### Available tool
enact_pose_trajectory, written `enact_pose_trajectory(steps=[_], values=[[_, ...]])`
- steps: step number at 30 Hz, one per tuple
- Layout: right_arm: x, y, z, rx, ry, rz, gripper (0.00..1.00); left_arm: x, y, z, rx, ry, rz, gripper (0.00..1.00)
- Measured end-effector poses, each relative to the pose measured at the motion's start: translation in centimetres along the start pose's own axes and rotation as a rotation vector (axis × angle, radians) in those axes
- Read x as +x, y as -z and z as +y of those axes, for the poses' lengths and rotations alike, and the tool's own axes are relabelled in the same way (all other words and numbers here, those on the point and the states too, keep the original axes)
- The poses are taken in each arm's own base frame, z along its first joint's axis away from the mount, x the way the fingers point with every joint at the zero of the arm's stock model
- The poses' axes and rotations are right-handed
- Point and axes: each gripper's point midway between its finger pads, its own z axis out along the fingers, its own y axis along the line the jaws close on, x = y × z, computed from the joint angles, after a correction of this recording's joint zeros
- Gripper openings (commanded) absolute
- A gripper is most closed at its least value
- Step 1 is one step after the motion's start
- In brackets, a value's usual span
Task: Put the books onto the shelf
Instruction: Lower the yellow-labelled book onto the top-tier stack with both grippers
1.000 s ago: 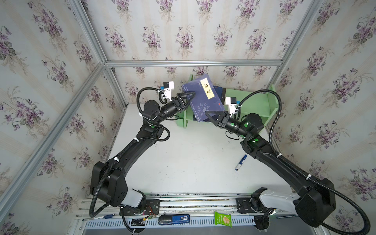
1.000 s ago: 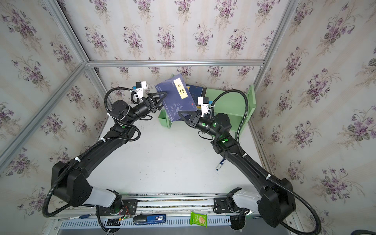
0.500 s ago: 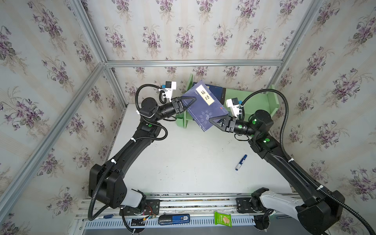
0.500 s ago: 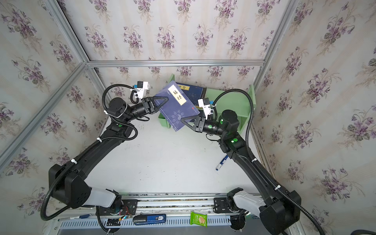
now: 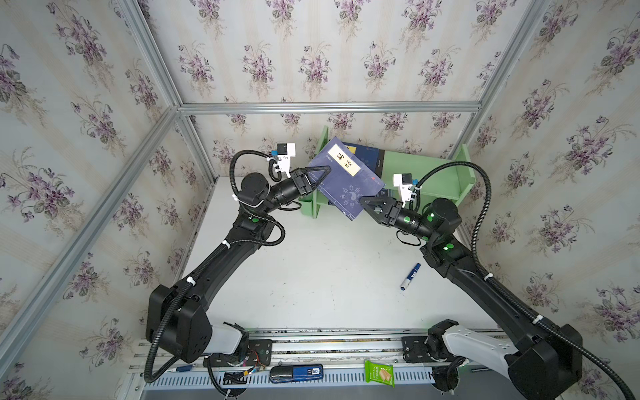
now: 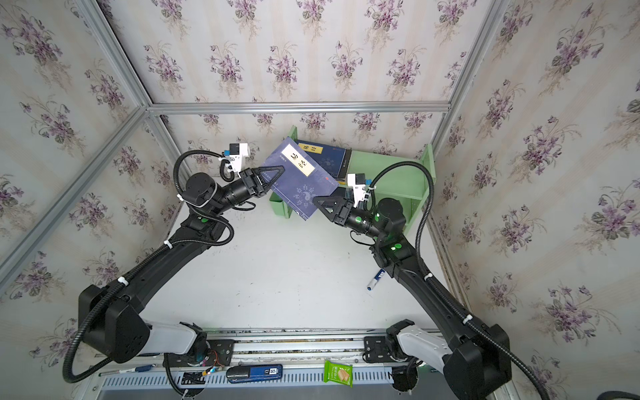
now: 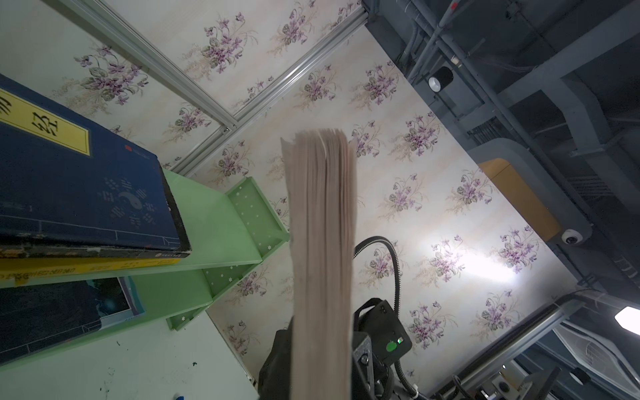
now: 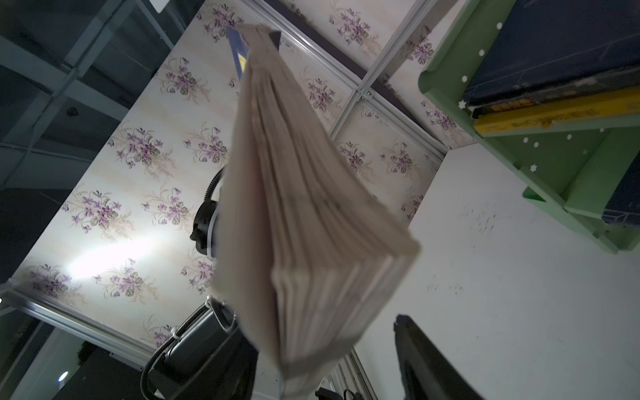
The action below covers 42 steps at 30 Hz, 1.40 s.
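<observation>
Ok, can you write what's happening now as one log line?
left hand: shut on navy book | right hand: open around its corner | navy book: tilted in air | shelf: holds other books

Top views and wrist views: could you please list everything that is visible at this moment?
held book: one, navy with yellow label, in the air before the shelf
shelved books: a stack, navy on top, yellow at the bottom, upper tier; number unclear
magazine: one, white and blue, lower tier
shelf: one, pale green, back of table
cup: one, green, on the shelf's side
marker pen: one, blue and white, on table, right
table: one, white, under everything
device: one, blue and black, front rail
packet: one, green, front rail
left gripper: one, black, shut on the held book's edge
right gripper: one, black, open around its opposite corner
</observation>
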Motion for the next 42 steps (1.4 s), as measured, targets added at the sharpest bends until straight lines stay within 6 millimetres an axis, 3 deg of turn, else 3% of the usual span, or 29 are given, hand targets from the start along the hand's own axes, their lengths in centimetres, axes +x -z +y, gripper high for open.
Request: enact_pose_trajectory(steps=[7,18,24,26,28,31,37,39,42], values=[[-0.3,-1.6,0.1,-0.038,-0.018,-0.053,0.60,-1.4,-0.8,0.5,0.008,0.040,-0.118,0.09],[-2.2,-2.0,0.4,-0.017,0.000,-0.141,0.30,-2.0,-1.2,1.5,-0.016,0.072,-0.206,0.10],[-3.8,-2.3,1.0,0.006,0.035,-0.172,0.14,-2.1,-1.7,1.7,-0.007,0.084,-0.222,0.17],[-4.2,-2.3,0.9,0.017,0.039,-0.169,0.00,-2.3,-1.8,1.8,-0.010,0.087,-0.230,0.21],[-4.8,-2.3,0.8,0.029,0.035,-0.170,0.00,-2.4,-1.9,1.7,-0.007,0.088,-0.232,0.31],[-5.9,-2.2,0.6,0.046,0.029,-0.164,0.04,-2.8,-2.1,1.3,-0.002,0.084,-0.234,0.56],[-9.7,-1.1,0.0,0.075,0.017,-0.172,0.03,-3.9,-1.4,0.9,-0.027,0.042,-0.242,0.94],[-11.1,-0.7,-0.1,0.085,0.001,-0.164,0.02,-4.5,-0.6,1.3,-0.062,0.022,-0.250,0.99],[-12.7,-0.7,0.1,0.095,0.005,-0.125,0.01,-5.4,1.0,2.3,-0.135,-0.018,-0.259,0.99]])
